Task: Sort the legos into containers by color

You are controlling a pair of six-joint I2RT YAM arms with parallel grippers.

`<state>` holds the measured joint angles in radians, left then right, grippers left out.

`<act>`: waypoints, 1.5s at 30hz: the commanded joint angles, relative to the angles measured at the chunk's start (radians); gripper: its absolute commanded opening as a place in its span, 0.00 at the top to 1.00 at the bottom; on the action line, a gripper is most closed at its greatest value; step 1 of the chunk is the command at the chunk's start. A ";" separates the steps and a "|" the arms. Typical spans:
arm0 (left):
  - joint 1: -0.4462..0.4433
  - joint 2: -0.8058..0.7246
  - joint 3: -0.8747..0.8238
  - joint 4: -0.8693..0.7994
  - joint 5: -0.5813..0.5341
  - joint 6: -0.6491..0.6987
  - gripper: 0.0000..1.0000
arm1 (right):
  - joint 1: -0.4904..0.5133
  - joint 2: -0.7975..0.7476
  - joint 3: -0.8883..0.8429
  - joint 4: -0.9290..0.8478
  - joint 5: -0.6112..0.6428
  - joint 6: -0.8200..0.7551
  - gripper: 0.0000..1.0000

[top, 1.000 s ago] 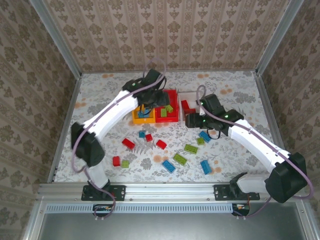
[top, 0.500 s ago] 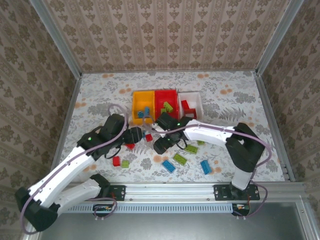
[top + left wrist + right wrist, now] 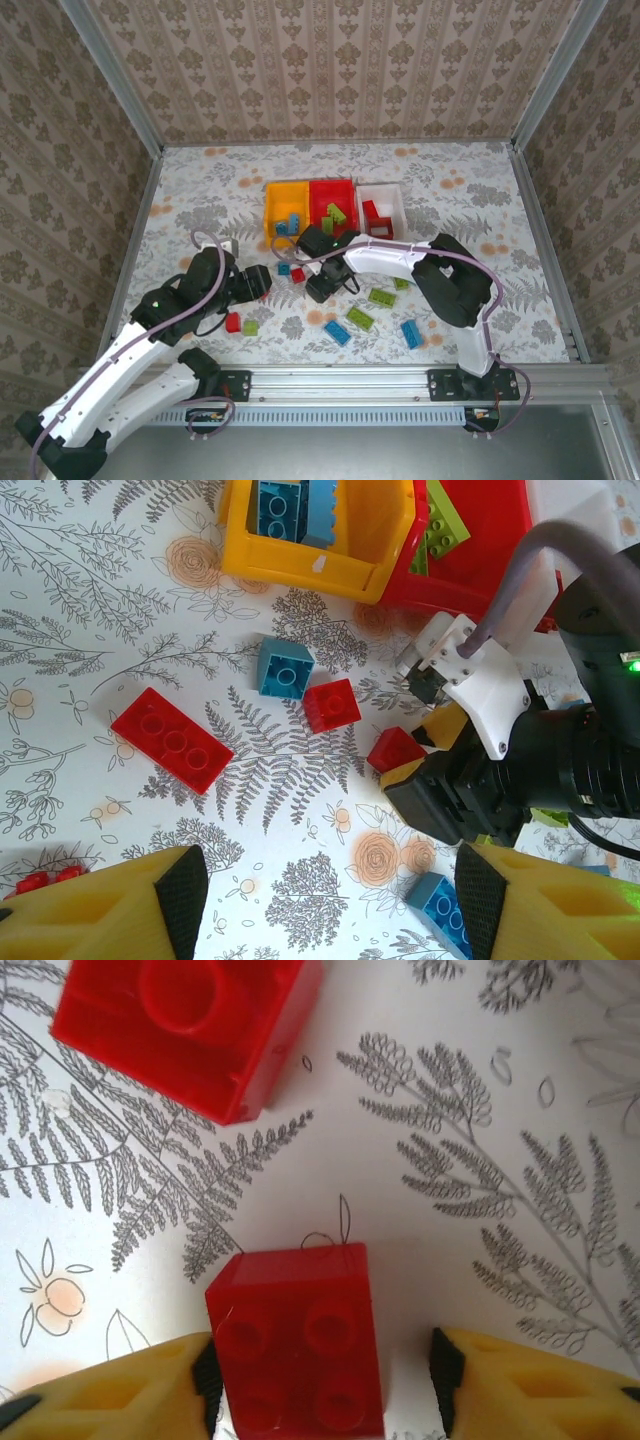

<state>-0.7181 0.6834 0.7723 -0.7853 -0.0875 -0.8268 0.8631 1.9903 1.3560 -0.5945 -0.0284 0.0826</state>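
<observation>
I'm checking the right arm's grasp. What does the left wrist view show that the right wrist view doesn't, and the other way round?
Left wrist: the yellow bin holding blue bricks, the red bin holding green bricks, a long red brick, a blue brick, and the open left gripper.
Right wrist: up close, a gap between the red brick and one finger of the right gripper.
Both: that brick between the right gripper's open fingers, and a second red brick beside it.
</observation>
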 commanded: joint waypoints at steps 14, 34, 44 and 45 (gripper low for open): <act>-0.101 0.301 0.201 0.167 0.019 0.124 0.31 | -0.324 -0.413 -0.188 0.088 -0.041 0.223 0.67; -0.190 0.691 0.456 0.223 0.024 0.224 0.31 | -0.553 0.056 0.330 -0.123 0.118 0.315 0.55; -0.077 0.594 0.282 0.116 0.019 0.037 0.31 | -0.475 -0.026 0.387 -0.145 0.124 0.254 0.39; -0.053 0.587 0.253 0.112 0.036 0.023 0.31 | -0.460 -0.051 0.377 -0.141 0.123 0.253 0.39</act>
<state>-0.8139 1.3056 1.0744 -0.6079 -0.0555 -0.7185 0.3706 2.0258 1.7103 -0.6933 0.0731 0.3584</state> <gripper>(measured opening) 0.690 0.607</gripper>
